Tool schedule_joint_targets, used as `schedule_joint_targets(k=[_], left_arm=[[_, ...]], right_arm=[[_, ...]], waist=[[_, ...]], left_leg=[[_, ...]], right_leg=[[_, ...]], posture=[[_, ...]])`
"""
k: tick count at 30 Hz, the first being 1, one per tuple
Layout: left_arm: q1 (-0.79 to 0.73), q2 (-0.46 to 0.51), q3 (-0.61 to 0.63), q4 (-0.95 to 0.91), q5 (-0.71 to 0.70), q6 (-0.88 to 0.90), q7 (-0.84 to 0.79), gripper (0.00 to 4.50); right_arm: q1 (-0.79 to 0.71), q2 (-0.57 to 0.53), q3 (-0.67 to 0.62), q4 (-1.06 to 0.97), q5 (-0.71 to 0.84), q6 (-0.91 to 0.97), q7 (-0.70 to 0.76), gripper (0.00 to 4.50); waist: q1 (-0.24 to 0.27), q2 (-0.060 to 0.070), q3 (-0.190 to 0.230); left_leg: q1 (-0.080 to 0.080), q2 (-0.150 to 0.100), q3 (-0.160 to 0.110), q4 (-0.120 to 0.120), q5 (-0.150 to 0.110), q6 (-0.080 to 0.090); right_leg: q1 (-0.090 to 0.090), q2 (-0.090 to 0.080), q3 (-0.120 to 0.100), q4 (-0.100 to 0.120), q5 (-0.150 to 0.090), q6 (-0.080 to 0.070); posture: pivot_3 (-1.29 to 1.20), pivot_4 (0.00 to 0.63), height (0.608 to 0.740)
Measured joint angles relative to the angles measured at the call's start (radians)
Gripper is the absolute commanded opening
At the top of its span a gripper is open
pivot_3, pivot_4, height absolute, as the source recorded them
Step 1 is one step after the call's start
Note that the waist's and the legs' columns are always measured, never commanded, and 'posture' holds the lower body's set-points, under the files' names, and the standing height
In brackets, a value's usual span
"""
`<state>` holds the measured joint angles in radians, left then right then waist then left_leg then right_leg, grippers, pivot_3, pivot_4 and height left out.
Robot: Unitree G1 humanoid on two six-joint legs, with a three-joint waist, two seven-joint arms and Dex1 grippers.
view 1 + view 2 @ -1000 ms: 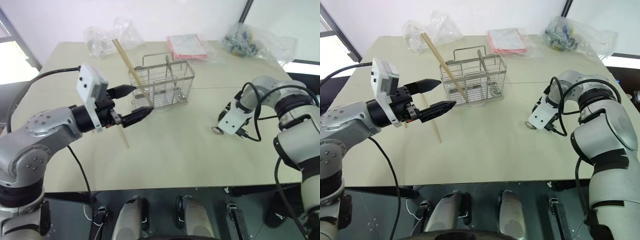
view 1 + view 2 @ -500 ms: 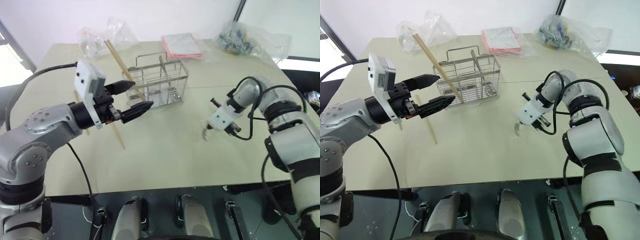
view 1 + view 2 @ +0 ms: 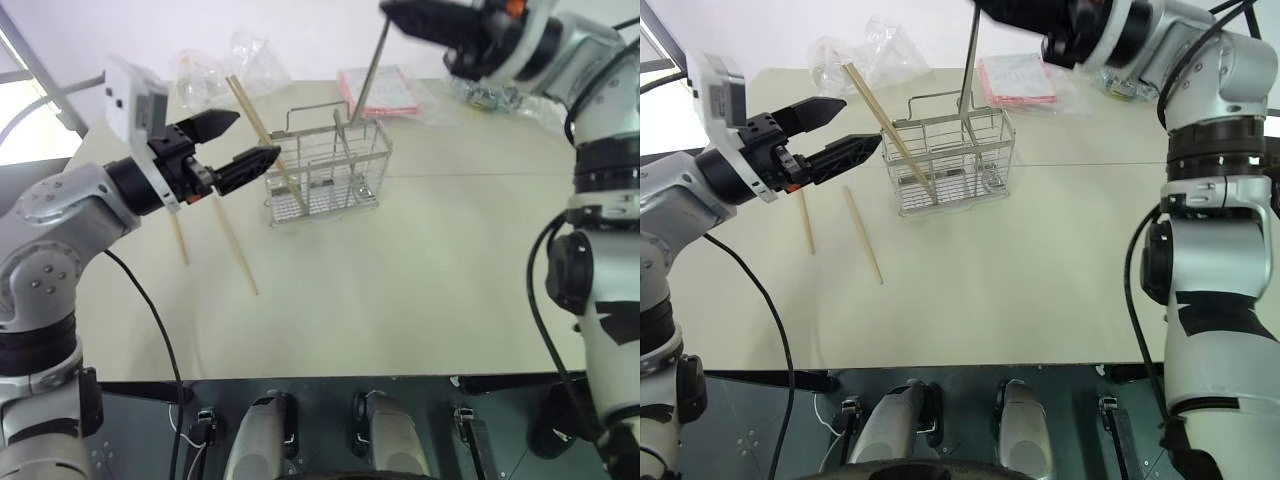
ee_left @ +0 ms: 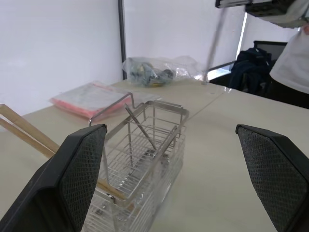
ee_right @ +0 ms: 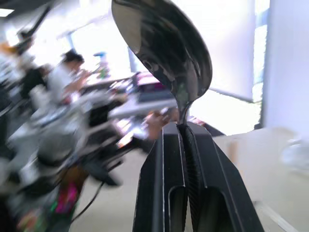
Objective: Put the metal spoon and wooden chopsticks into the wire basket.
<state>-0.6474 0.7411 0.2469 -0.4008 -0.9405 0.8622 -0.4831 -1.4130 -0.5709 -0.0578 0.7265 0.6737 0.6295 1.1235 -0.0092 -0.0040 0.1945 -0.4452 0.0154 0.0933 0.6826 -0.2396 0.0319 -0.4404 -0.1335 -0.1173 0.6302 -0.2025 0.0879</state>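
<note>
Black left hand (image 3: 232,140): fingers spread wide with nothing between them, held in the air just left of the wire basket, tips pointing toward it.
Loose chopsticks: two wooden chopsticks lie flat on the cream counter (image 3: 400,290) left of the basket, one (image 3: 177,238) below the left hand, the other (image 3: 234,245) a little to its right, apart from each other.
Leaning chopsticks (image 3: 262,138): two stand tilted side by side in the basket's left end, their tops slanting up and to the left above the rim.
Wire basket (image 3: 325,172): upright on the counter, near the middle toward the far side, loop handle on top.
Metal spoon (image 3: 968,52): raised above the basket, handle hanging down toward it; in the right wrist view the bowl (image 5: 166,46) sits above the fingertips.
Right hand (image 5: 182,130): high over the counter, fingers clamped tight on the spoon's neck.
Far edge: clear plastic bags (image 3: 215,70) and a pink packet (image 3: 375,92).
</note>
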Motion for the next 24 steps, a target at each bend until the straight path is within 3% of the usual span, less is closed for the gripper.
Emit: schedule_joint_targets(k=[10, 13, 17, 24], left_arm=[[-0.037, -0.021, -0.011, 0.006, 0.006, 0.000, 0.006, 4.50], [-0.038, -0.022, -0.011, 0.002, 0.002, 0.001, 0.013, 4.50], [-0.035, -0.022, -0.007, -0.014, -0.007, 0.002, 0.022, 4.50], [-0.010, -0.011, 0.027, -0.031, -0.004, 0.017, 0.092, 4.50]], right_arm=[[0.119, 0.129, 0.010, 0.185, -0.263, -0.257, -0.194, 0.03], [0.142, 0.147, 0.009, 0.191, -0.289, -0.260, -0.211, 1.01], [0.169, 0.160, 0.009, 0.191, -0.319, -0.254, -0.225, 2.98], [0.161, 0.120, -0.033, 0.177, -0.316, -0.220, -0.213, 2.98]], waist=[[-0.005, 0.001, 0.001], [-0.006, 0.001, 0.001], [-0.004, 0.001, 0.001], [-0.004, 0.001, 0.001]], left_leg=[[-0.003, 0.000, 0.002, 0.000, 0.005, 0.000], [-0.003, 0.000, 0.002, 0.000, 0.005, 0.000], [-0.003, 0.000, 0.002, 0.000, 0.005, 0.000], [-0.003, 0.000, 0.002, 0.000, 0.005, 0.000]], right_leg=[[-0.003, 0.001, 0.001, 0.002, 0.000, 0.001], [-0.003, 0.001, 0.001, 0.002, 0.000, 0.001], [-0.003, 0.001, 0.001, 0.002, 0.000, 0.001], [-0.003, 0.001, 0.001, 0.002, 0.000, 0.001]], posture=[[0.00, 0.150, 0.699], [0.00, 0.150, 0.699], [0.00, 0.150, 0.699], [0.00, 0.150, 0.699]])
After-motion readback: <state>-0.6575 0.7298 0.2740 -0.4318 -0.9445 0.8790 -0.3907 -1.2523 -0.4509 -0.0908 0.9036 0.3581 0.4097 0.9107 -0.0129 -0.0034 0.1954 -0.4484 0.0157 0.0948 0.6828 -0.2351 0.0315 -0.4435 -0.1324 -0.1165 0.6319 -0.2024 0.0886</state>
